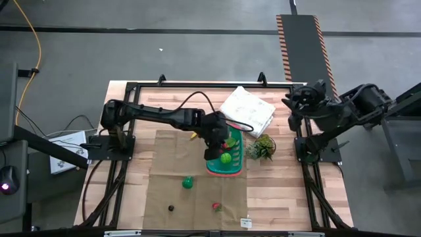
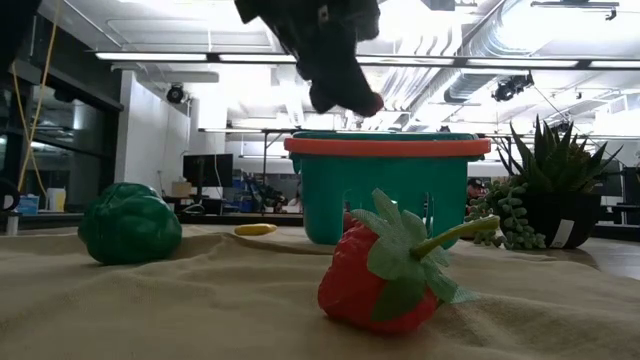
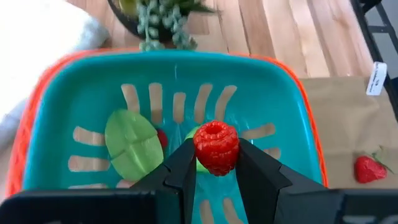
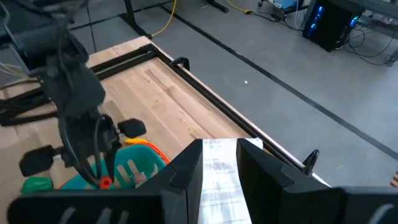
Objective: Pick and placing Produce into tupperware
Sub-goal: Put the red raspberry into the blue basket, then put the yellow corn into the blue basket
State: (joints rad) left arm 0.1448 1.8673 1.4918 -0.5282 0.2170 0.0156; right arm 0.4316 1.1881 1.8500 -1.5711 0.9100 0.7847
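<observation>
The teal basket (image 1: pixel 227 175) with its orange-red rim stands right of the table's middle, by the brown paper's right edge; in the low view the basket (image 2: pixel 385 190) is behind a red strawberry (image 2: pixel 385 270). My left gripper (image 1: pixel 222 141) hangs above the basket's inside (image 3: pixel 292 112), shut on a red raspberry (image 3: pixel 216 147). A green leafy piece (image 3: pixel 130 146) lies on the basket floor. On the paper rest a green round piece (image 1: pixel 187 182), the strawberry (image 1: pixel 216 206), a small dark piece (image 1: pixel 171 208) and a yellow piece (image 1: pixel 193 136). My right gripper (image 4: pixel 221 171) waits open near the far right corner. My left gripper pinches the raspberry (image 3: pixel 216 147) between its two fingertips (image 3: pixel 186 163), one finger on each side of the berry. The fingers come from above, pointing down into the basket. The berry is lifted clear, above the basket floor.
A spiky potted plant (image 1: pixel 263 148) stands just right of the basket. A white rumpled cloth (image 1: pixel 247 108) lies beyond the basket toward the far edge. Brown paper (image 1: pixel 164 171) covers the near middle of the table. Black frame rails (image 1: pixel 125 158) run along both sides.
</observation>
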